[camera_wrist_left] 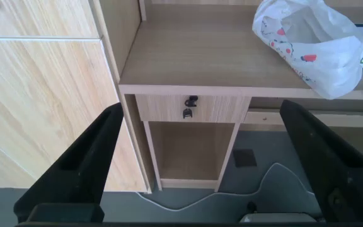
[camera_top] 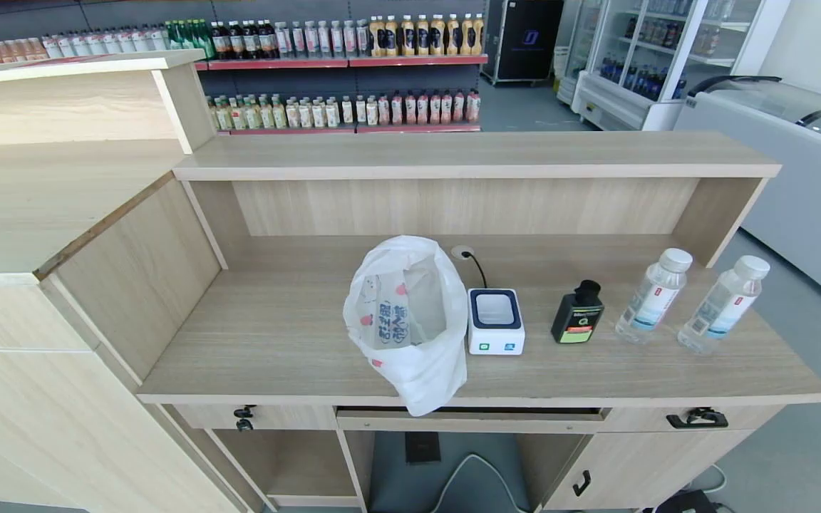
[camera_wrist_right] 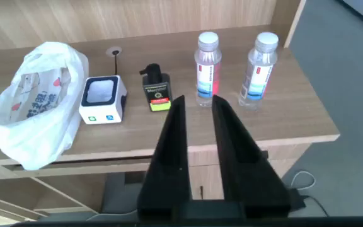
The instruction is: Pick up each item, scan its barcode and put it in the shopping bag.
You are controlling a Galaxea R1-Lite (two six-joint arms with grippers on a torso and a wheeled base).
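Light wood-grain checkout counter [camera_top: 275,335] carries all the goods in one row. At its left end a white printed plastic shopping bag [camera_top: 405,320] stands open, its lower corner drooping over the front edge. Touching the bag's right side is a white box-shaped barcode scanner with a dark-framed window [camera_top: 495,322]; a black cable [camera_top: 477,267] runs from it to a hole in the countertop behind. Right of the scanner, apart from it, stands a small black bottle with a green label [camera_top: 577,313], then two clear plastic water bottles with white caps, one nearer the middle [camera_top: 653,296] and one by the counter's right end [camera_top: 723,305].

The left gripper [camera_wrist_left: 201,110] hangs low before a drawer with a key [camera_wrist_left: 191,108], its black fingers [camera_wrist_left: 80,164] spread wide and empty. The right gripper [camera_wrist_right: 198,102] hovers off the front edge, facing the left water bottle, fingers [camera_wrist_right: 172,145] drawn nearly together, grasping nothing.
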